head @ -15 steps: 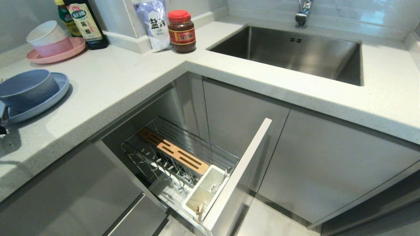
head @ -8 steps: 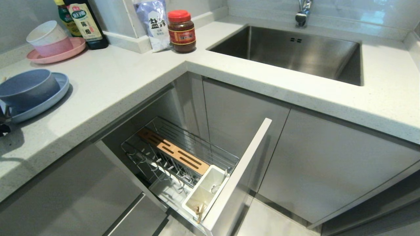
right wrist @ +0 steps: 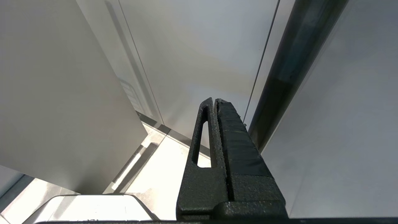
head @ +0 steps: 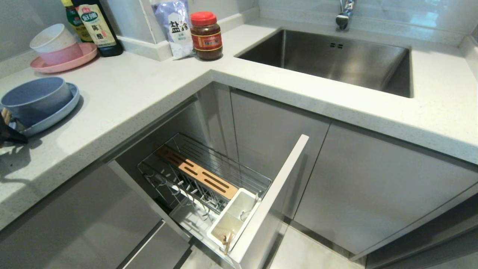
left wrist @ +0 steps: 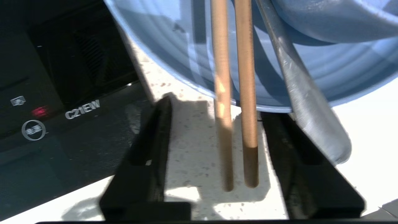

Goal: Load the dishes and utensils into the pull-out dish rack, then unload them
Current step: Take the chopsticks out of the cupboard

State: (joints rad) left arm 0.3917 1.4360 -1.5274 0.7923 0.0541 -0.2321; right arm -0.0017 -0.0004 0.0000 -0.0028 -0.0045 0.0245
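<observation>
From the head camera, you are looking at an L-shaped counter [head: 142, 93] with the pull-out dish rack [head: 203, 179] standing open below, holding no dishes. The pale blue bowl [head: 35, 99] is sitting on the pale blue plate [head: 69, 102] at the far left, and your left gripper [head: 9, 130] is showing only as a dark tip beside them.

From the left wrist camera, the fingers [left wrist: 152, 146] are standing apart, gripping nothing. The chopsticks [left wrist: 236, 102] and the fork [left wrist: 298, 93] are lying across the plate's rim, their ends overhanging the counter. Brushing them while closing in risks rolling them off.

From the right wrist camera, the right gripper [right wrist: 216, 107] is hanging pressed shut beside the cabinet doors [right wrist: 202, 56], idle.
</observation>
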